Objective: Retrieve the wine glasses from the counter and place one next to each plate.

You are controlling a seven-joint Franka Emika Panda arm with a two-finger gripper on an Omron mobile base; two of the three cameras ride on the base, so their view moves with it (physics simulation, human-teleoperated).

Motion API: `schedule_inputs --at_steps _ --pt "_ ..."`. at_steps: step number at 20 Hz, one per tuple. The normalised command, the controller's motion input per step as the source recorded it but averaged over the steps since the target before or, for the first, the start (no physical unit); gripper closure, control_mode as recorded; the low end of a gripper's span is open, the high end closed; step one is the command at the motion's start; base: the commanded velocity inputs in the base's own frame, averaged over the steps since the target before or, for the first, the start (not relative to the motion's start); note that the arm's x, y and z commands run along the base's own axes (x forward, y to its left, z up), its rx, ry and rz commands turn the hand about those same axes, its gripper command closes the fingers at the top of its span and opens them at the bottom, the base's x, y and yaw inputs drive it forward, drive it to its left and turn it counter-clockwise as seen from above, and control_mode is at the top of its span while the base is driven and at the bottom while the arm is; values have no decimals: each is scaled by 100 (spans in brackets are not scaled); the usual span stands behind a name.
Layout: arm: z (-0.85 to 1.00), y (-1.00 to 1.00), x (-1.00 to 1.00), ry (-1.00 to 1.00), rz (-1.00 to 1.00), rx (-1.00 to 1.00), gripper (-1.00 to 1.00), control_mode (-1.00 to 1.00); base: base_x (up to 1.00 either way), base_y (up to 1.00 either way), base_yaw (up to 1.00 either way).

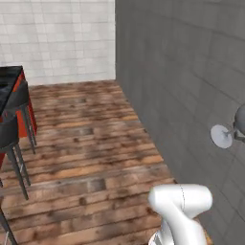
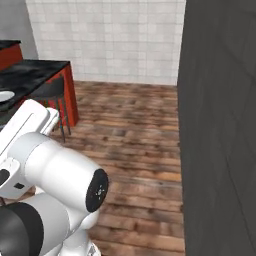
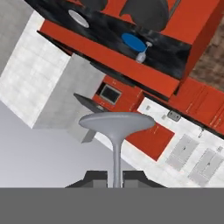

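Here, in the hand view, the gripper [image 3: 116, 177] is clamped on the thin stem of a wine glass [image 3: 116, 127], whose round foot spreads just past the fingertips. Beyond it that view shows the black counter [image 3: 175, 61] with the blue plate [image 3: 133, 41], a second wine glass [image 3: 142, 54] just beside it, and the white plate [image 3: 78, 18] farther along. The left base view instead catches the held glass at its right edge against a grey wall [image 1: 191, 72], over a wooden floor [image 1: 91, 143] with stools [image 1: 14, 129], while the right base view gives a rim of the white plate on the counter at far left.
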Motion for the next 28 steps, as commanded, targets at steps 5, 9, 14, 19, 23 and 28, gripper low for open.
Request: schedule_inputs --at_steps 5,9,14,19,23,28 --pt "0 0 0 0 0 0 100 100 100 -52 61" --pt "0 0 0 0 0 0 100 100 100 -52 61" --pt "0 0 0 0 0 0 100 100 100 -52 62" --pt "0 0 0 0 0 0 100 100 100 -52 62" --pt "0 0 0 0 0 0 100 100 100 -54 63" --pt "0 0 0 0 0 0 100 100 100 -61 62"
